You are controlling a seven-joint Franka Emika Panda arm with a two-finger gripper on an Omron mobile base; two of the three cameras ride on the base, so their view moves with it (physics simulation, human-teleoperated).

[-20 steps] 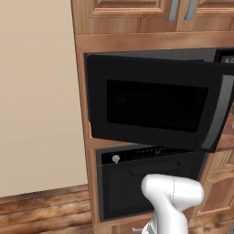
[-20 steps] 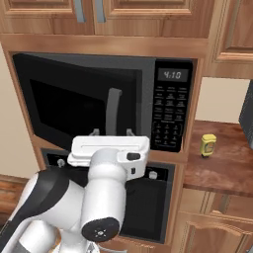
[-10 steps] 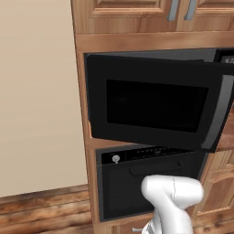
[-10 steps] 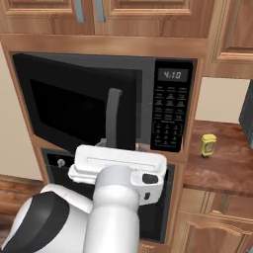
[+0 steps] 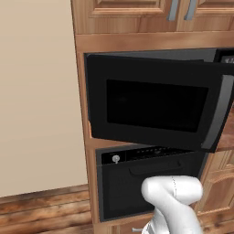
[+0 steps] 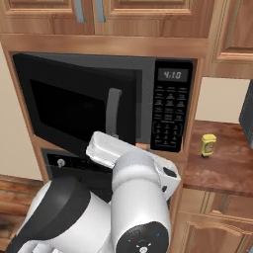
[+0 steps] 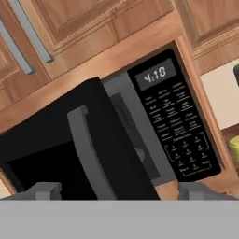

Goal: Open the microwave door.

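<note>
Swinging ajar ahead of the tool [image 7: 116,189], the glossy black microwave door [image 7: 60,140] showed its curved grey handle [image 7: 88,149]; fingers spread, grasping nothing.

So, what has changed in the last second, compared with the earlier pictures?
The arm has drawn back and swung: in the right base view its wrist now sits nearer the camera and tilted, where earlier it lay level below the handle. The gripper holds nothing; its fingers stand wide apart. The microwave door stays partly open at the same angle, and the yellow bottle has not moved.
</note>
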